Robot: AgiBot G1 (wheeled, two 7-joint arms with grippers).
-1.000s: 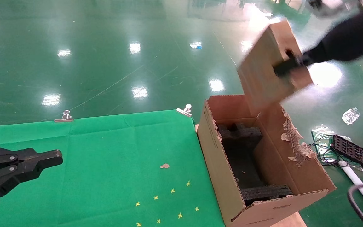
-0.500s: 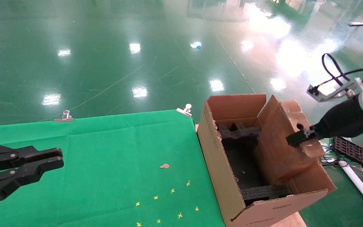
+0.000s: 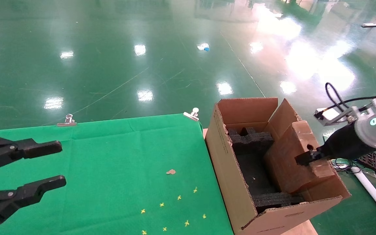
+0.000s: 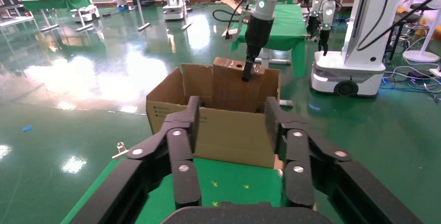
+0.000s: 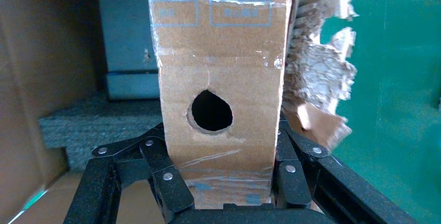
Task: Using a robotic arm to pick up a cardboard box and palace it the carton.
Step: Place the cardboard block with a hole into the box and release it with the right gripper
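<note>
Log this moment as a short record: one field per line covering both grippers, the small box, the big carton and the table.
right gripper: shut on the cardboard box, at the carton's right side
cardboard box: tilted, lower part inside the carton, narrow face with round hole towards the wrist camera
carton: flaps raised, black foam padding inside, right inner wall torn
left gripper: open, holding nothing, over the green table cloth
placement: not yet released

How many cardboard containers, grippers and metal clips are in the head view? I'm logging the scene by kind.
Cardboard containers: 2, the carton and the cardboard box lowered into it
Grippers: 2, left gripper open, right gripper shut on the box
Metal clips: 2, and
Total: 6
</note>
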